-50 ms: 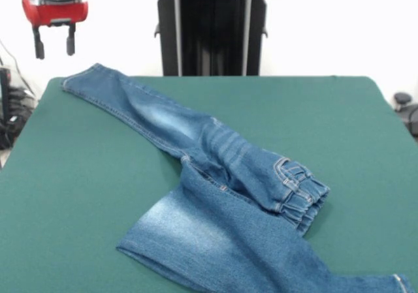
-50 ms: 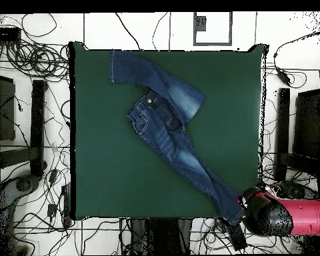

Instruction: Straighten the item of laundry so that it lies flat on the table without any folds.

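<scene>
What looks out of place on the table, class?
The jeans are not flat: one leg is folded back on itself beside the waistband, and the straight leg's cuff hangs over the table corner, under the raised tool.

One pair of jeans (image 1: 222, 195) with two legs, one folded back on itself. One green worktop (image 1: 78, 195). One robot arm (image 2: 293, 217), bearing one gripper (image 1: 54, 44) with two jaws, held apart.
</scene>
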